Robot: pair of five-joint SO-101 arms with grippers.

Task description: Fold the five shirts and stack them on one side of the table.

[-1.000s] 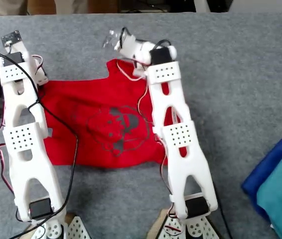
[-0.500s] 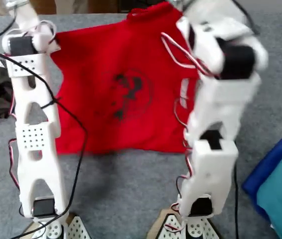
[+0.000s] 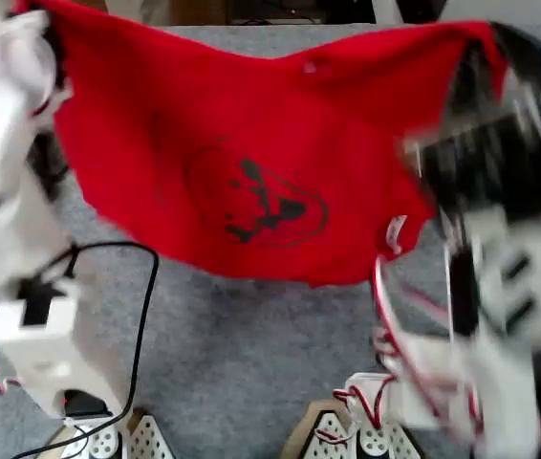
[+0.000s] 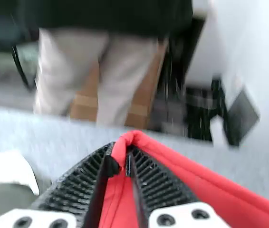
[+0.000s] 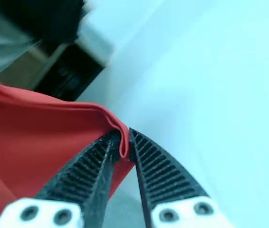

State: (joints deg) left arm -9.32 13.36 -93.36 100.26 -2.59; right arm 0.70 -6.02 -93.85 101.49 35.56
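**Above the grey surface: a red shirt held up at both corners**

Across the upper half of the high view, the red fabric shirt with a dark printed graphic [image 3: 251, 124] hangs spread between the two arms. The left tool [image 4: 122, 152] is clamped on one folded top edge of the cloth, and the right tool [image 5: 124, 137] on the other. A black cable [image 3: 146, 287] loops over the grey felt surface [image 3: 251, 373] at lower left.

I see both arms up high and well apart: left arm [image 3: 8, 124] at the high view's left edge, right arm [image 3: 500, 239] at its right. Left gripper [image 4: 123, 159] and right gripper [image 5: 123, 137] each pinched tight on a fold of the red shirt [image 3: 251, 143].
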